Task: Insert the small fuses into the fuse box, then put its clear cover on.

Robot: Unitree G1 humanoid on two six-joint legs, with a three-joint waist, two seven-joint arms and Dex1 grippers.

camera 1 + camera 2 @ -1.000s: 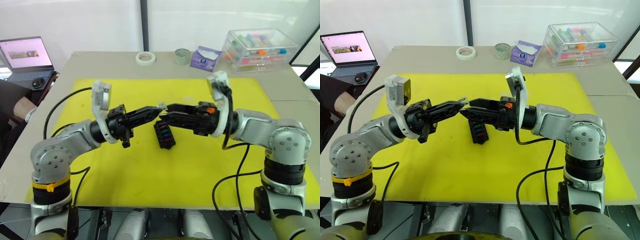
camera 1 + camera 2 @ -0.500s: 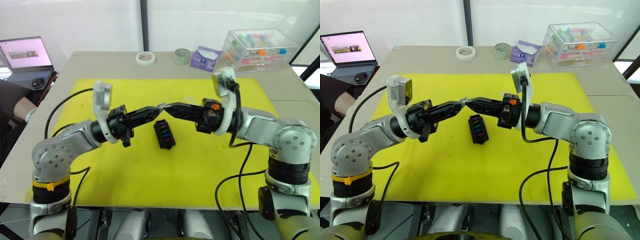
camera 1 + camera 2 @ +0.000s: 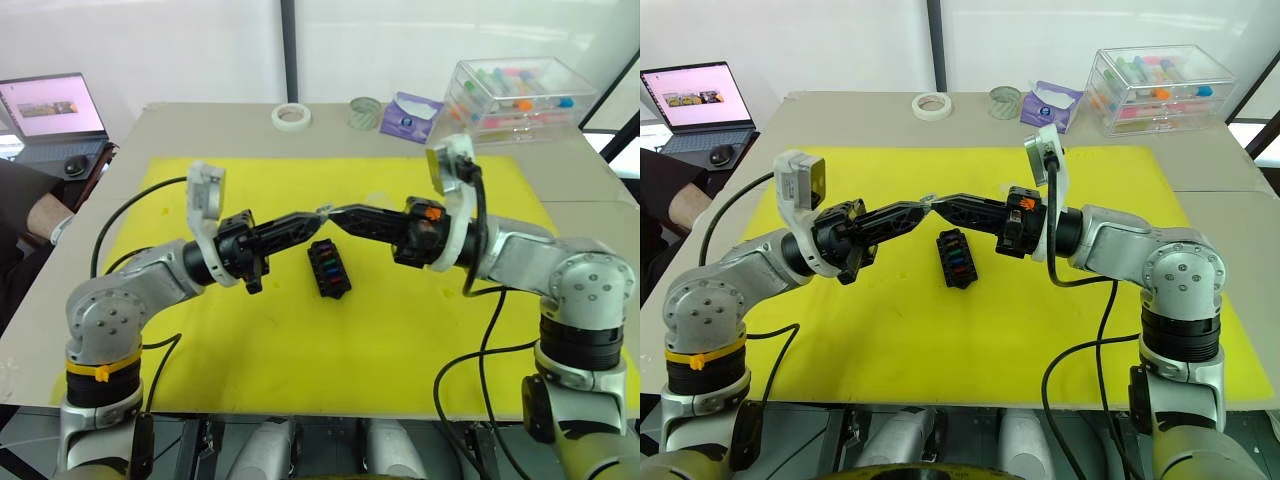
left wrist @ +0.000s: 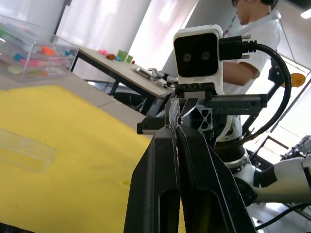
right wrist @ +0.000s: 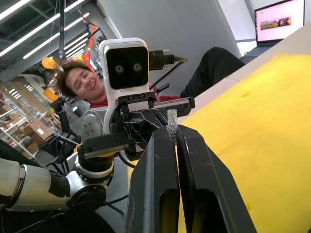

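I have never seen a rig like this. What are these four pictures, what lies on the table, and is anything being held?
This is a two-armed humanoid robot. The two wide pictures come from cameras in its head, looking down over its arms. The other two come from a camera on each wrist, looking along that arm's two black fingers.

On the yellow mat lies a small black fuse box with small coloured fuses already in its slots. A clear rectangular cover lies on the mat, not yet on the box.

The left gripper and right gripper meet tip to tip above the box. Both are shut on one tiny see-through piece, possibly another fuse.
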